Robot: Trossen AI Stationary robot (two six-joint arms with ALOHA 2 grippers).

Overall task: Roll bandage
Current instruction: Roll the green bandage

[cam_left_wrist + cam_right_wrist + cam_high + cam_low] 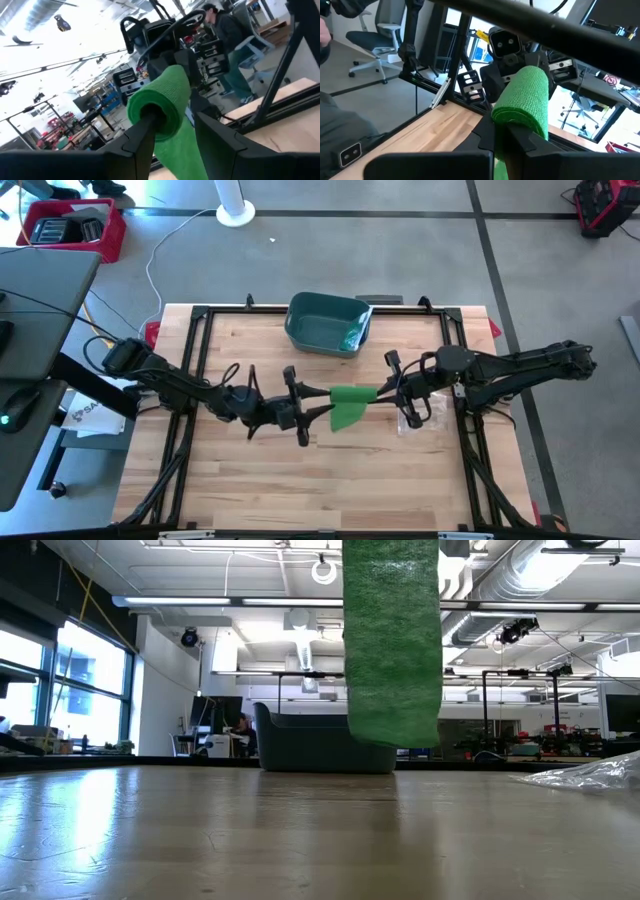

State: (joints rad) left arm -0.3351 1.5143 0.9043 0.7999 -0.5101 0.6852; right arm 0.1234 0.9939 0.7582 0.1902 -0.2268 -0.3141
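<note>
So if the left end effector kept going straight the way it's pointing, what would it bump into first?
Probably the green bandage roll right at its tips, with the right end effector just behind it.

Teal bin (328, 325), clear plastic wrapper (415, 418) on wooden table (260, 480)

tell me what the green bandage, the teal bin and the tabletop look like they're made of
Green bandage: soft woven or crepe fabric, matte; a fine mesh texture shows on the roll and its loose end hangs limp. Teal bin: probably moulded plastic, smooth with a slight sheen and rounded corners. Tabletop: wood, seemingly butcher-block, with pale glued strips, visible grain and a light satin finish.
</note>
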